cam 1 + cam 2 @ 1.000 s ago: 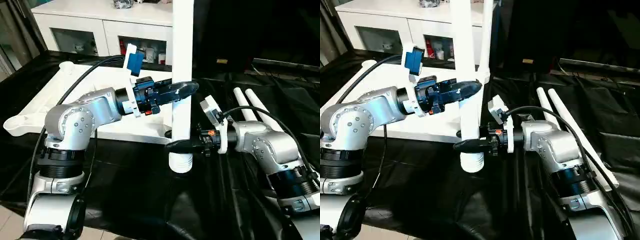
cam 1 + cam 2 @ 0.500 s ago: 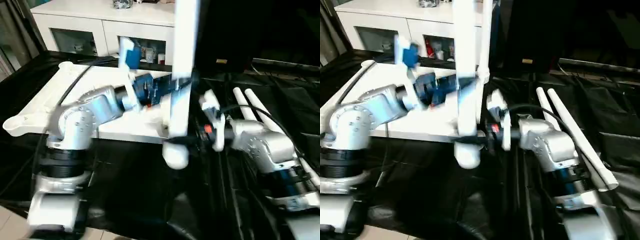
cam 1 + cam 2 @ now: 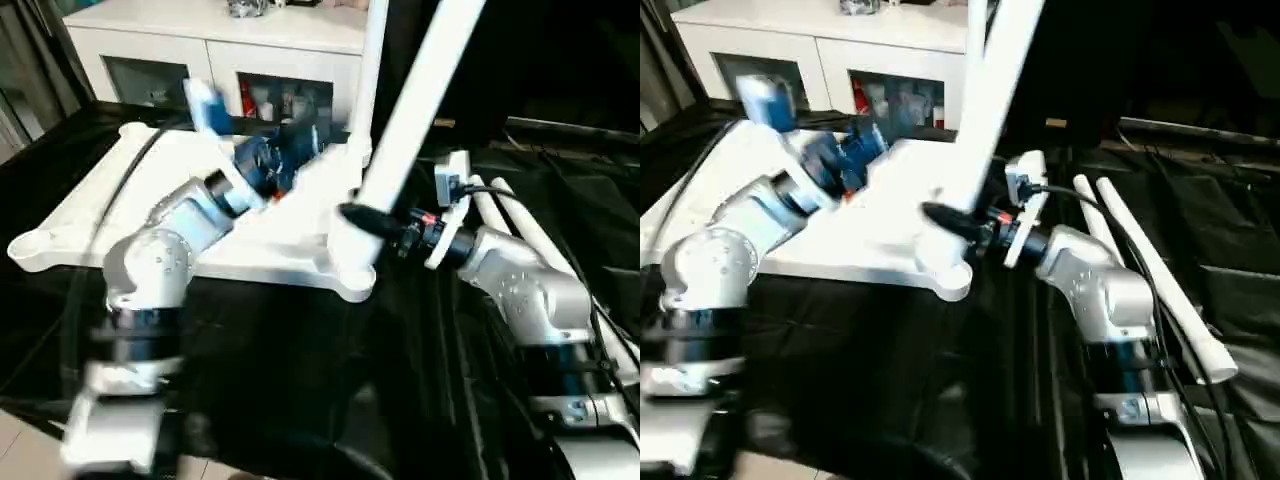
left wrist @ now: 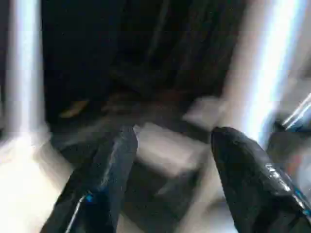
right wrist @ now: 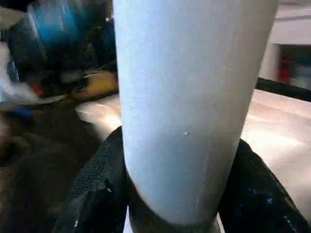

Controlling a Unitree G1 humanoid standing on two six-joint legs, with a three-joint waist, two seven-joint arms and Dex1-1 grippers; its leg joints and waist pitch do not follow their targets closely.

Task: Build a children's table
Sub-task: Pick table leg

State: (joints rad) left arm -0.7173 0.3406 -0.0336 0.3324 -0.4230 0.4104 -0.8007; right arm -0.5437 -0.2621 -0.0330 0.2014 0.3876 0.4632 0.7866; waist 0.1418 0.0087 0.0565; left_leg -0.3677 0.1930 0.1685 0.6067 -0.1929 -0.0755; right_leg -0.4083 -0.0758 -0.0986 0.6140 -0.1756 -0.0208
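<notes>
Head view, tabletop: the white tabletop (image 3: 250, 215) lies flat on the black sheet (image 3: 300, 400), with round sockets at its corners.
Head view, held leg: a long white leg (image 3: 405, 120) leans steeply, its top tipped toward the robot's right, its thick lower end at the near corner socket (image 3: 345, 270).
Head view, right gripper: the right gripper (image 3: 365, 222) clamps that leg low down, one black finger on each side of it.
Head view, left gripper: the left gripper (image 3: 300, 150) hovers over the tabletop, apart from the leaning leg; it is blurred, so I cannot judge its jaws from here.
Head view, other legs: one leg (image 3: 372, 60) stands upright at the far corner of the tabletop, and two spare legs (image 3: 510, 215) lie side by side on the sheet beyond the right forearm.
Head view, background: a white cabinet (image 3: 220, 50) with glass doors stands behind the work.
Left wrist view, jaws: the two black fingers (image 4: 104, 179) stand well apart with nothing between them; a pale blurred leg (image 4: 265, 82) rises beyond them.
Right wrist view, grip: both black fingers (image 5: 97, 189) press against the sides of the thick white leg (image 5: 189, 97), with the tabletop (image 5: 277, 131) just behind.
</notes>
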